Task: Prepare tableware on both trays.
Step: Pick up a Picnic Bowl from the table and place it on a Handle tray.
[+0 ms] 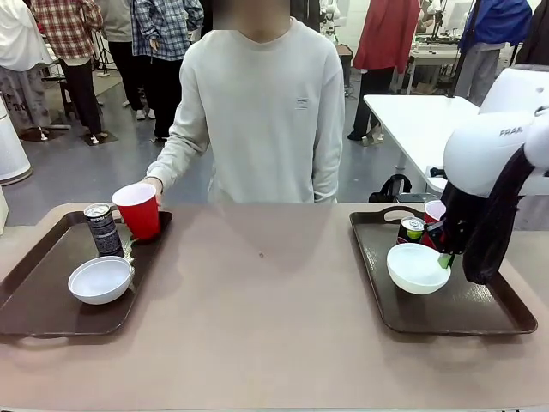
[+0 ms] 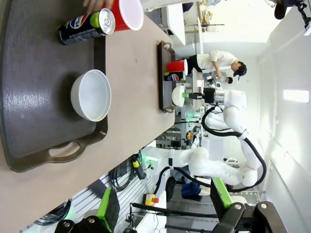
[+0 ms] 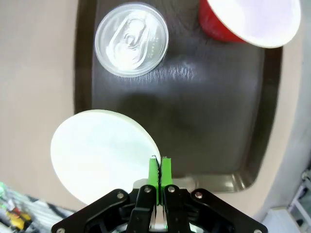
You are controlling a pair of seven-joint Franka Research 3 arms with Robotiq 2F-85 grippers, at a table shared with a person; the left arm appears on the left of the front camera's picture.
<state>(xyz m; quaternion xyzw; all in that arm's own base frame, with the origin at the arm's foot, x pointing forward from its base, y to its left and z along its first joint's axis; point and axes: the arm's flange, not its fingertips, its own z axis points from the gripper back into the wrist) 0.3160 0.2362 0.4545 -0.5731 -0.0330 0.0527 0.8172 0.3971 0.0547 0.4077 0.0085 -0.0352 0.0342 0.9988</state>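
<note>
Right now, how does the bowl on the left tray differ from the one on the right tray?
The left bowl lies free on the left tray, nothing touching it; the right bowl has its rim pinched by the right gripper. The left bowl sits near its tray's front, beside the black can; the right bowl is still held above the right tray. Both are small, round, white and upright.

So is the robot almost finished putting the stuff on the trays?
Nearly. The left tray already has a white bowl and a black can, and the person's hand is setting a red cup on it. The right tray has a can and a cup. The right claw is pinching the second bowl's rim; setting it down is left.
</note>
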